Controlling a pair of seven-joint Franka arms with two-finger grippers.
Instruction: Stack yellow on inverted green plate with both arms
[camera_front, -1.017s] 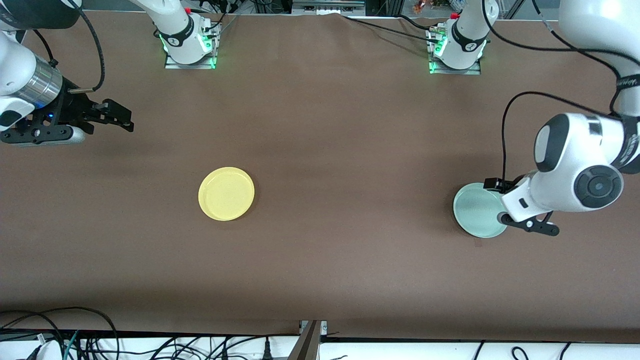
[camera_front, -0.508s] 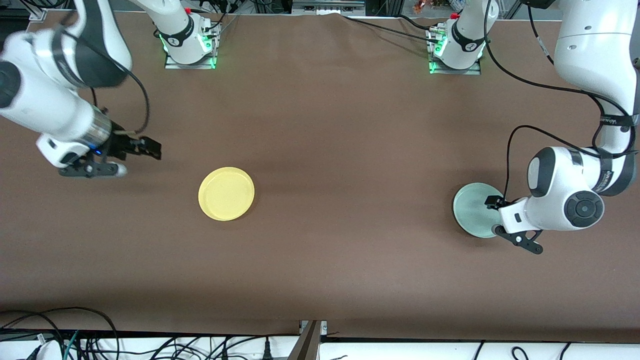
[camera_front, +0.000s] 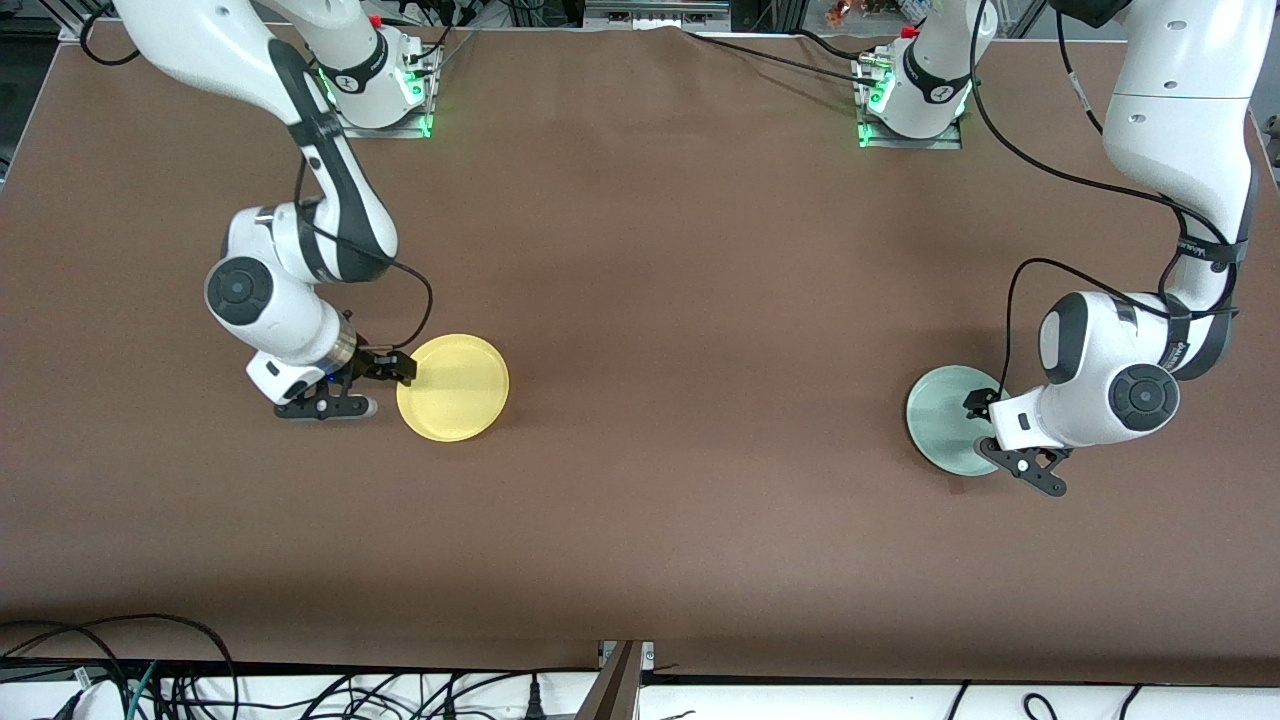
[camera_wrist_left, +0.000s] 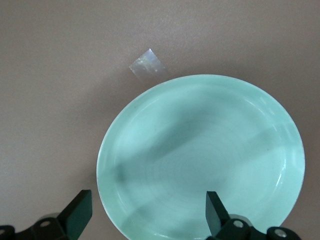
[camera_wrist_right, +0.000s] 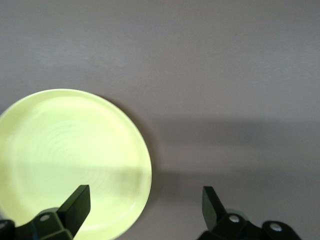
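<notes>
Left wrist view: the left gripper (camera_wrist_left: 145, 215) holds its jaws wide over the near rim of the green plate (camera_wrist_left: 200, 160), lying rim-up on the tabletop (camera_wrist_left: 60, 60). The right gripper's (camera_wrist_right: 142, 207) wide jaws straddle the yellow plate's (camera_wrist_right: 70, 160) edge.

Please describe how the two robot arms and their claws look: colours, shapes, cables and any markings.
Both arms are glossy white with rounded joint housings, black bands and dark round joint caps. Loose black cables loop along each. Small dark lettering marks the left arm's forearm. The left claw and right claw are black with two flat, wedge-shaped fingers. The bases glow green.
</notes>
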